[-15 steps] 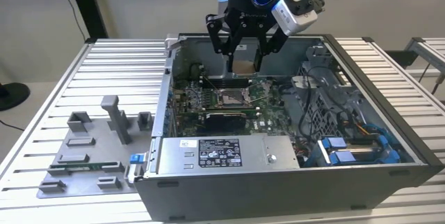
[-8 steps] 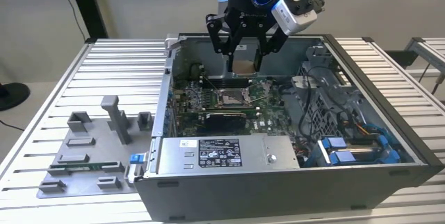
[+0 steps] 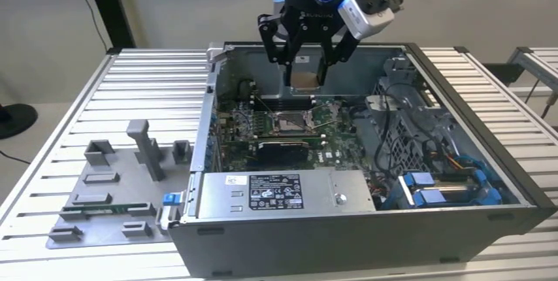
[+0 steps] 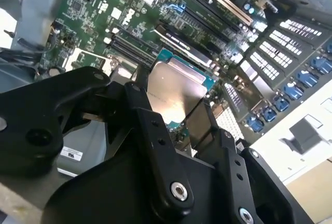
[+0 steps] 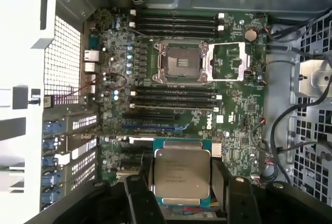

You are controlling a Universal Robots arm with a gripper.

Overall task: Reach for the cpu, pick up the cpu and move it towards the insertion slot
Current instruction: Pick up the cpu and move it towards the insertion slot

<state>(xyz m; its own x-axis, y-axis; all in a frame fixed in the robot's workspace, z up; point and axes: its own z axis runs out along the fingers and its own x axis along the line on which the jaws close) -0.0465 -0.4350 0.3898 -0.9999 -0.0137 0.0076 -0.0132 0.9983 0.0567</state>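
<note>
My gripper (image 3: 304,75) hangs over the open computer case (image 3: 488,163), shut on the cpu (image 3: 304,80). In both wrist views the cpu (image 5: 180,173) (image 4: 176,90) is a flat silver square with a teal edge, pinched between the two black fingers (image 5: 139,195). The insertion slot (image 5: 179,61) (image 3: 289,121) is a square socket with a silver frame and dark centre on the green motherboard. Its metal lid is swung open beside it. In the exterior view the cpu hangs above the board, a little in front of the slot.
A grey fixture plate (image 3: 114,193) with pockets and a green memory stick (image 3: 103,210) lies at the exterior view's left of the case. Inside the case are a power supply (image 3: 279,193), cables (image 3: 410,137) and blue drive brackets (image 3: 445,186). Black memory slots (image 5: 176,23) flank the socket.
</note>
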